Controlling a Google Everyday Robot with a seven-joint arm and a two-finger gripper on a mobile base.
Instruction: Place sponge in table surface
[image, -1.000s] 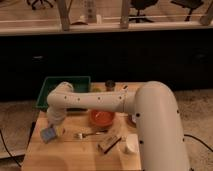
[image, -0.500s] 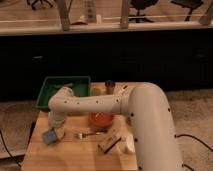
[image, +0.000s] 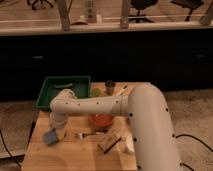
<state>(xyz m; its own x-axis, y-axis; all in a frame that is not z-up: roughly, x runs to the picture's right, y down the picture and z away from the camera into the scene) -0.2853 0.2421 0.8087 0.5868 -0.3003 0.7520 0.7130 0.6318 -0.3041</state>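
Observation:
The blue-grey sponge (image: 50, 136) lies on the table surface (image: 75, 155) near its left edge, tilted a little. My gripper (image: 58, 126) hangs just above and to the right of it, at the end of the white arm (image: 100, 106) that reaches in from the right. The gripper still touches the sponge.
A green tray (image: 50, 92) stands at the back left. An orange bowl (image: 101, 120) sits mid-table under the arm, with a fork (image: 87, 134) in front of it. A brown striped block (image: 109, 142) and a white object (image: 129, 145) lie front right. A dark can (image: 110, 86) stands at the back.
The arm has sunk lower over the table, its forearm now lying flatter. The sponge has stayed at about the same spot near the left edge.

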